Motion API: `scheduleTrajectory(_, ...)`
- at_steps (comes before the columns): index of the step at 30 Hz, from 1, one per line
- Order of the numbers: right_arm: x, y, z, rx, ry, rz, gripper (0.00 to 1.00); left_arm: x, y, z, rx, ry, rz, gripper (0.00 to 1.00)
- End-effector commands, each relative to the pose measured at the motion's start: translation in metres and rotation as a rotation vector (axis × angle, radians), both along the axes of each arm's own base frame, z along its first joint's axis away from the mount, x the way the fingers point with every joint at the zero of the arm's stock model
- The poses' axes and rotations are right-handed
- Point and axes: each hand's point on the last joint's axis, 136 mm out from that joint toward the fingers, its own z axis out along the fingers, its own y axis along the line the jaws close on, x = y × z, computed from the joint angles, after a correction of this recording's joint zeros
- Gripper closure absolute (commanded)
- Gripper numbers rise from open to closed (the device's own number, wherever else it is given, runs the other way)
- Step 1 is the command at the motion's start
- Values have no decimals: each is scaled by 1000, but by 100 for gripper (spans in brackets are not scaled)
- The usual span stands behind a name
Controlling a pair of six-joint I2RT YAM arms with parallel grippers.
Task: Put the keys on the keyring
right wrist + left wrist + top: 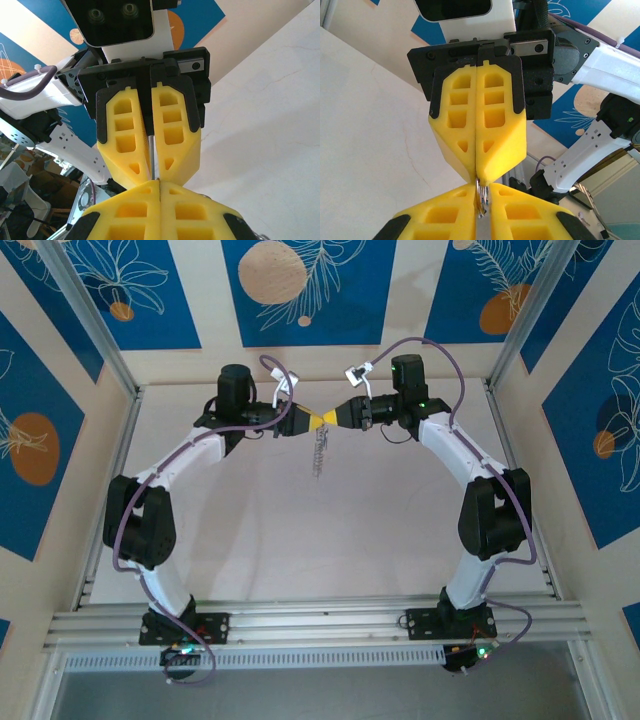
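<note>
The two arms are set tip to tip above the far half of the counter, close to its far edge and about midway between its left and right edges. The left gripper is pointed toward the right edge and the right gripper toward the left edge, so that their yellow tips meet, touching or all but touching.

In the left wrist view the jaws of the left gripper are seen narrow, closed on the keyring. It is held as a bunch of silvery wire loops at the tips of the two yellow fingers. A thin grey strip is seen between these fingers in the right wrist view. The keyring is thus carried clear of the counter, at the point where the grippers meet.

The jaws of the right gripper are pressed fully together along their seam. The silvery wire loops are seen just at its tips too. Whether they are pinched there cannot be told.

A thin grey streak is seen just toward the near edge from the meeting point. It is the keyring, hanging down from there.
</note>
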Motion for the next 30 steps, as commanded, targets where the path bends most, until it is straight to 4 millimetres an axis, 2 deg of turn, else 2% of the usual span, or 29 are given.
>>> scheduleTrajectory(1,-7,1,4,5,10,13,100,-8,-1,10,-25,-42,-29,89)
scheduleTrajectory(3,-7,2,5,5,8,14,100,-9,-2,10,-26,-48,-29,100)
scheduleTrajectory(6,-8,1,8,4,4,6,99,-12,-5,9,-26,-60,-18,100)
scheduleTrajectory(9,-5,-5,12,-1,-10,-30,74,-8,-3,10,-28,-82,43,100)
scheduleTrajectory(11,-3,-16,17,11,-14,-60,65,-7,-2,13,-40,-85,69,100)
scheduleTrajectory(13,-1,-30,23,34,-21,-103,61,-6,-1,19,-58,-90,90,100)
scheduleTrajectory(16,-3,-45,30,54,-37,-161,60,-2,2,26,-79,-99,142,100)
scheduleTrajectory(23,-5,-63,19,49,-16,-388,59,3,10,43,-156,-120,247,100)
scheduleTrajectory(26,-5,-67,15,86,3,-445,59,4,12,46,-182,-114,265,100)
scheduleTrajectory(30,-5,-60,13,146,29,-452,59,4,13,49,-205,-108,279,100)
